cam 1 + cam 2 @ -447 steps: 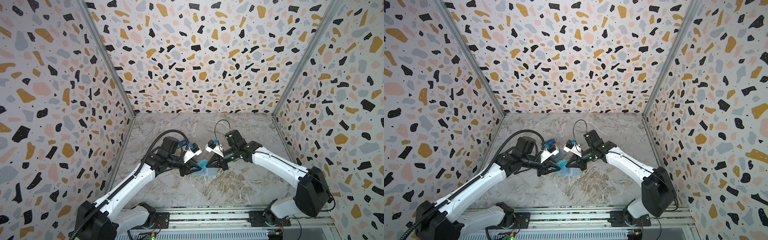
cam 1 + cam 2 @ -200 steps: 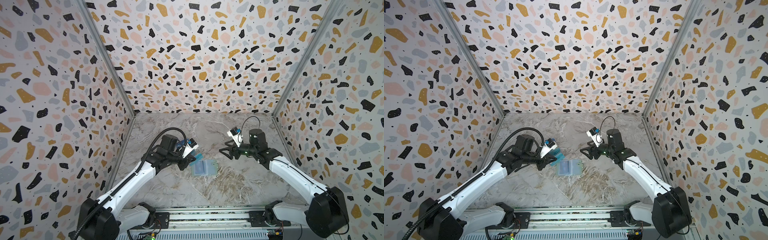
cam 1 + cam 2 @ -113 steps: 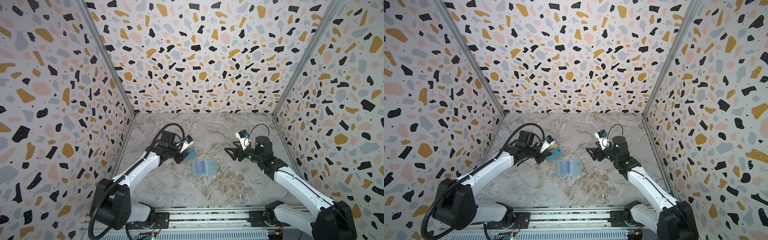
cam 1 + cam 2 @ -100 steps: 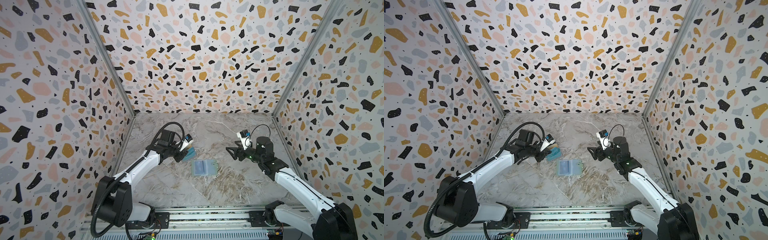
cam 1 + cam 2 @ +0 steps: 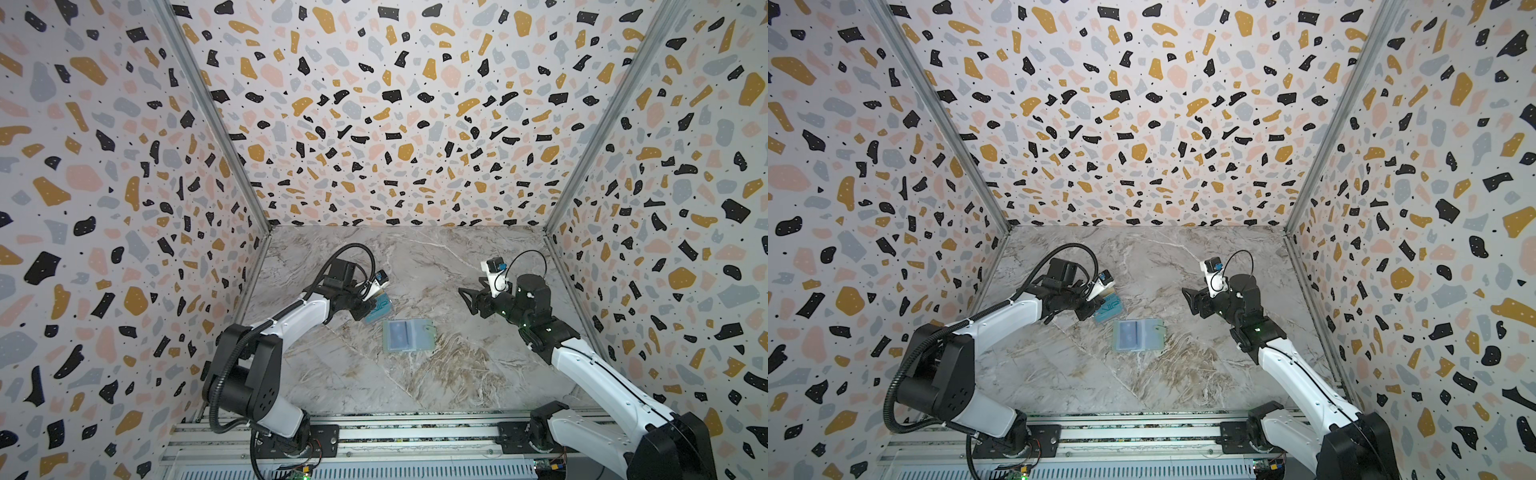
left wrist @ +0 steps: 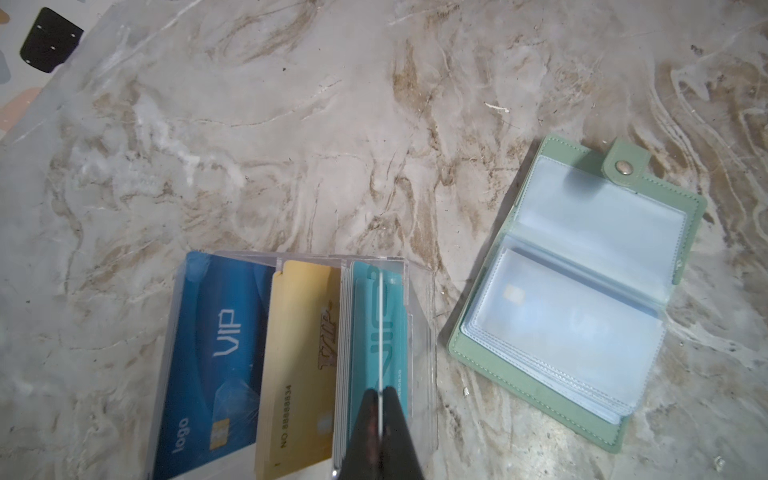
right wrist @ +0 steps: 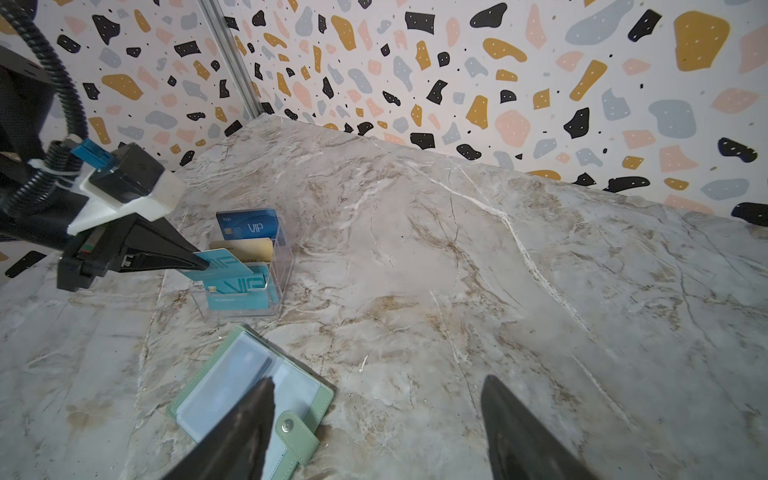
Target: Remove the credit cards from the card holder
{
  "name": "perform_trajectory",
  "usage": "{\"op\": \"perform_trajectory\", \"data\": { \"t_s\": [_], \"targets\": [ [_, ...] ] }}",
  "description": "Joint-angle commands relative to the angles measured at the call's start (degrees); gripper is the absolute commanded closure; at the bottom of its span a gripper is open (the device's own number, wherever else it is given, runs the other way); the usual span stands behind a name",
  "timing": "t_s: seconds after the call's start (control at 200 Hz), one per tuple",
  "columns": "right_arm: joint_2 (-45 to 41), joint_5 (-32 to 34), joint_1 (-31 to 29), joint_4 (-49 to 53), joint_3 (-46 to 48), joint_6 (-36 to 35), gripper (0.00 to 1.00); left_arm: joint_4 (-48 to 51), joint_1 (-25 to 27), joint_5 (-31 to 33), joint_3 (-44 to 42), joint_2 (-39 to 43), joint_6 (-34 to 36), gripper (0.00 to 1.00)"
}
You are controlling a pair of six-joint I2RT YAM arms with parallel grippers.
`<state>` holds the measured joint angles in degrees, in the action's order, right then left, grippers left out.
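Well along by my reckoning: the left claw (image 6: 379,419) is clenched on a teal card (image 7: 224,261) just above the clear stand (image 7: 282,257), which holds a blue card (image 6: 216,332) and a gold card (image 6: 303,340), while the open card holder (image 6: 631,156) on the tabletop (image 6: 332,124) keeps a pale card (image 6: 561,316) sleeved, the right claw (image 7: 378,379) released and empty

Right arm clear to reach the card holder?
Likely yes: right end effector is open and empty, the card holder lies open with nothing between, and the left end effector holds a teal card over at the stand.
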<state>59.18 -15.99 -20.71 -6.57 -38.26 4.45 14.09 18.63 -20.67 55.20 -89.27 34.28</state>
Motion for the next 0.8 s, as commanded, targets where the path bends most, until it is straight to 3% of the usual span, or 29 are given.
{"op": "perform_trajectory", "data": {
  "t_s": [0.0, 0.791],
  "targets": [
    [-0.75, 1.1, 0.23, -1.22, 0.29, -0.23, 0.22, -0.99, -0.28, -0.75, 2.51, -0.64, 2.11, 1.0],
    [-0.87, 1.51, 0.94, -1.82, 0.73, 0.03, 0.22, 6.3, -0.45, -2.71, 6.62, -7.89, 2.74, 1.0]
  ]
}}
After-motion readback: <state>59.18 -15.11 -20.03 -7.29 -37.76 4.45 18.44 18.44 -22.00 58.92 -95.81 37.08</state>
